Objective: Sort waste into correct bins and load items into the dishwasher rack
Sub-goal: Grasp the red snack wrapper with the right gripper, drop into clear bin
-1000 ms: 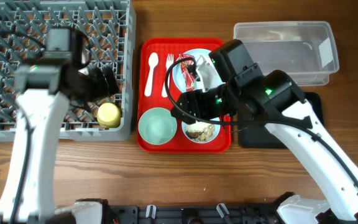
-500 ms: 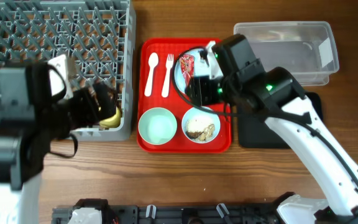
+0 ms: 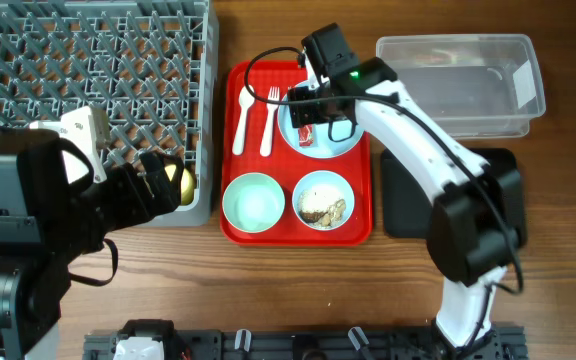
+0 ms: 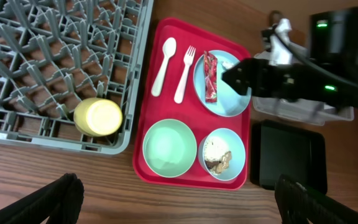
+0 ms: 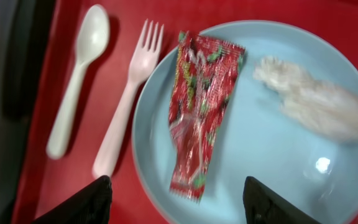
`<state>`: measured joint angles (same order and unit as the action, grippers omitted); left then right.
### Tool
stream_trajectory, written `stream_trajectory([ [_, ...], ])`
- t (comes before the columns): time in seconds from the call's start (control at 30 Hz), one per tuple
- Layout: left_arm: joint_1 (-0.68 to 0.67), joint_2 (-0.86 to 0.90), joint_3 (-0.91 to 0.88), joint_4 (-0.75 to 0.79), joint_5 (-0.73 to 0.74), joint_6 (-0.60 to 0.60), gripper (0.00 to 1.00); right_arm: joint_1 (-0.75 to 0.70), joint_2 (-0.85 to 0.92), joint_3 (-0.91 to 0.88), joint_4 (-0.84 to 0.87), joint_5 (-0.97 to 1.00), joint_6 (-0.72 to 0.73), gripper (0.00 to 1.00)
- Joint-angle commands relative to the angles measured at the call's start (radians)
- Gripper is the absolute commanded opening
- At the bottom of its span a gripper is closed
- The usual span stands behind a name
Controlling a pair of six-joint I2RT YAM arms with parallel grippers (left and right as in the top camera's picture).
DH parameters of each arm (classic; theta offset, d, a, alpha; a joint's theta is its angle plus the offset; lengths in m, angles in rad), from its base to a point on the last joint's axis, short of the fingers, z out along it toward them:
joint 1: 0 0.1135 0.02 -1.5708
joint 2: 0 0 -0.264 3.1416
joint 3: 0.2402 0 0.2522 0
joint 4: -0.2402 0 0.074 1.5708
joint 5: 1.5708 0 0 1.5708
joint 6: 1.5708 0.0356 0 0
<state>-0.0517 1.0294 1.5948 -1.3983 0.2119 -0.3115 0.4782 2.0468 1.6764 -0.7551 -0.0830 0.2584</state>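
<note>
Red foil marks the job from overhead: the right gripper point(image 3: 313, 112) hangs over the snack wrapper point(image 3: 306, 130) on the blue plate point(image 3: 340, 140), which sits on the red tray point(image 3: 230, 150), so the step in hand looks like clearing waste. The clear tub point(image 3: 468, 80) and black tray point(image 3: 408, 205) wait to the side, the latter partly under the arm. The yellow-green cup point(image 3: 176, 183) already stands in the grey rack point(image 3: 88, 70). From the left wrist, the left gripper point(image 4: 182, 194) sits high over the table point(image 4: 55, 174), jaws spread wide and empty. The napkin is mostly hidden there behind the right arm, and the crumbs point(image 4: 217, 163) lie in one bowl. The right wrist view is blurred, but its jaws are spread either side of the wrapper's near end, seemingly clear of it, with the napkin point(image 5: 319, 106) apart on the same plate. Next comes a straight descent and a pinch across the wrapper's narrow width, then a carry to a bin. Which bin is right I cannot tell.
</note>
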Motion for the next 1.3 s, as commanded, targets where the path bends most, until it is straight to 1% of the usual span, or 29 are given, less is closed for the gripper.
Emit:
stream_trajectory([
  [0.0, -0.001, -0.002, 0.007, 0.001, 0.019, 0.016, 1.0, -0.002, 0.077, 0.031, 0.056, 0.017, -0.018, 0.68],
  [0.17, -0.001, -0.002, 0.007, 0.001, 0.019, 0.016, 1.0, -0.002, 0.164, 0.03, 0.077, 0.061, 0.016, 0.66],
  [0.2, -0.001, -0.002, 0.007, 0.001, 0.019, 0.016, 1.0, -0.002, 0.185, 0.03, 0.079, 0.061, 0.015, 0.59],
  [0.23, -0.001, -0.002, 0.007, 0.001, 0.019, 0.016, 1.0, -0.002, 0.2, 0.03, 0.081, 0.056, 0.018, 0.45],
  [0.27, -0.001, -0.002, 0.007, 0.001, 0.019, 0.016, 1.0, -0.002, 0.206, 0.03, 0.08, 0.056, 0.027, 0.36],
  [0.3, -0.001, -0.002, 0.007, 0.001, 0.019, 0.016, 1.0, -0.002, 0.209, 0.03, 0.078, 0.057, 0.037, 0.29],
  [0.43, -0.001, -0.002, 0.007, 0.001, 0.019, 0.016, 1.0, -0.002, 0.211, 0.031, 0.081, 0.041, 0.036, 0.31],
  [0.5, -0.001, -0.002, 0.007, 0.001, 0.019, 0.016, 1.0, -0.002, 0.212, 0.029, 0.068, 0.039, 0.038, 0.25],
  [0.53, -0.001, -0.002, 0.007, 0.001, 0.019, 0.016, 1.0, -0.002, 0.219, 0.025, 0.067, 0.038, 0.045, 0.25],
  [0.57, -0.001, -0.002, 0.007, 0.001, 0.019, 0.016, 1.0, -0.002, 0.223, 0.02, 0.065, 0.039, 0.059, 0.2],
  [0.6, -0.001, -0.002, 0.007, 0.001, 0.019, 0.016, 1.0, -0.002, 0.232, 0.016, 0.064, 0.039, 0.059, 0.06],
  [0.63, -0.001, -0.002, 0.007, 0.001, 0.019, 0.016, 1.0, -0.002, 0.237, 0.016, 0.056, 0.037, 0.059, 0.04],
  [0.77, -0.001, -0.002, 0.007, 0.001, 0.019, 0.016, 1.0, -0.008, 0.198, 0.032, 0.014, 0.031, 0.056, 0.04],
  [0.93, -0.001, -0.002, 0.007, 0.001, 0.019, 0.016, 1.0, -0.049, 0.009, 0.083, -0.04, 0.065, 0.037, 0.04],
  [1.03, -0.001, -0.002, 0.007, 0.001, 0.019, 0.016, 1.0, -0.122, -0.121, 0.084, -0.035, 0.153, 0.032, 0.04],
  [1.1, -0.001, -0.002, 0.007, 0.001, 0.019, 0.016, 1.0, -0.175, -0.166, 0.084, -0.039, 0.183, 0.032, 0.04],
  [1.27, -0.001, -0.002, 0.007, 0.001, 0.019, 0.016, 1.0, -0.316, -0.165, 0.078, -0.086, 0.188, 0.029, 0.04],
])
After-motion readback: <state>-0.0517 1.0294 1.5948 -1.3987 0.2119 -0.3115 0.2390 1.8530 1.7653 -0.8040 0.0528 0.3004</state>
